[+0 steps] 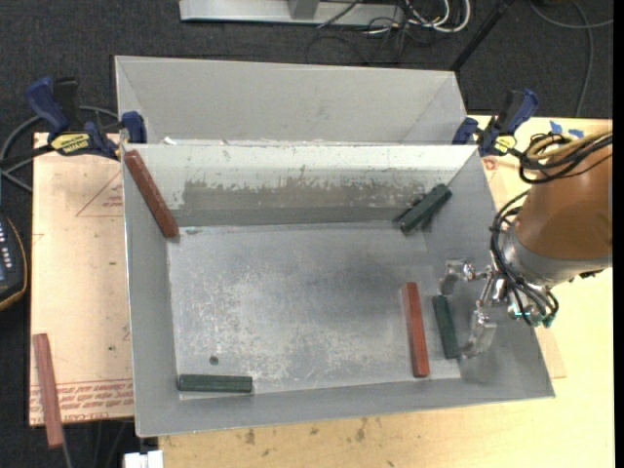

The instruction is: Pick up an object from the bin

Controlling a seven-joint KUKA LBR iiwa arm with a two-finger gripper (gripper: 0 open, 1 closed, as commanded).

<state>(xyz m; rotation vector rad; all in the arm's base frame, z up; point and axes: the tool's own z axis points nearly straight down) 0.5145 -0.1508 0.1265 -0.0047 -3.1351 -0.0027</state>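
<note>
Starting at the left of the bin (292, 291), you have a red-brown bar (151, 195) leaning in the far corner and a dark green bar (214, 384) flat by the front wall. Further right, a second green bar (423, 209) lies tilted at the back wall. Next, a red bar (417, 330) and a third green bar (445, 328) lie side by side. The pincer (470, 310) sits just beside that third bar, at the right wall; you cannot tell whether it is wide or narrow.

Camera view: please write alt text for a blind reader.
The gripper is at the right side of the grey bin, beside a dark green bar and a red bar lying side by side.
</note>
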